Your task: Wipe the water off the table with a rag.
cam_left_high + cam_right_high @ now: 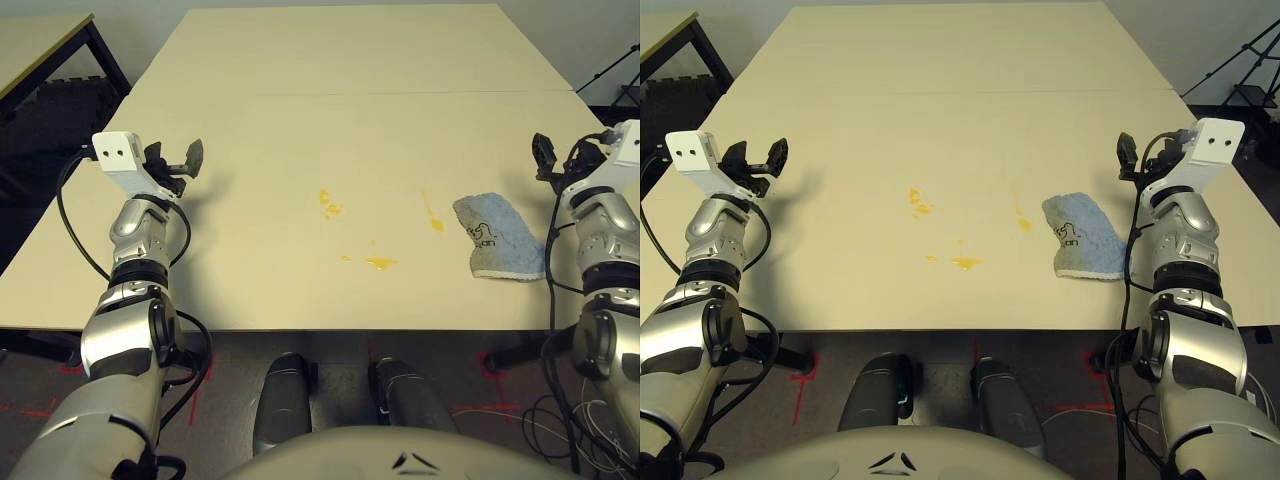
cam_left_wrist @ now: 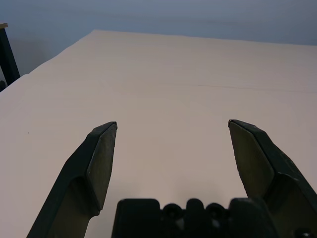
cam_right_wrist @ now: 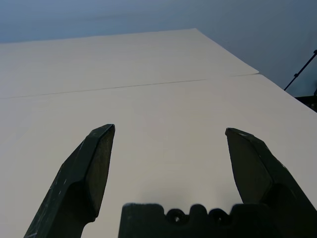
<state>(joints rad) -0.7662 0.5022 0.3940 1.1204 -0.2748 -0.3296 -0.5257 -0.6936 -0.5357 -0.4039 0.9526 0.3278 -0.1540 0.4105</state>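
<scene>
Rag pickup not started yet, both arms just parked up.

Head view: rag lies flat on the table, water splotches just beside it toward the middle, right gripper raised near the rag. Left wrist view: left gripper spread wide, holding nothing. Right wrist view: fingers wide apart, empty too. Next I'd guess right arm drops onto the rag.

The surface carries one light blue rag and about five small yellow-orange water splotches, with two end effectors above it, the left end effector and the right end effector, both spread wide.
</scene>
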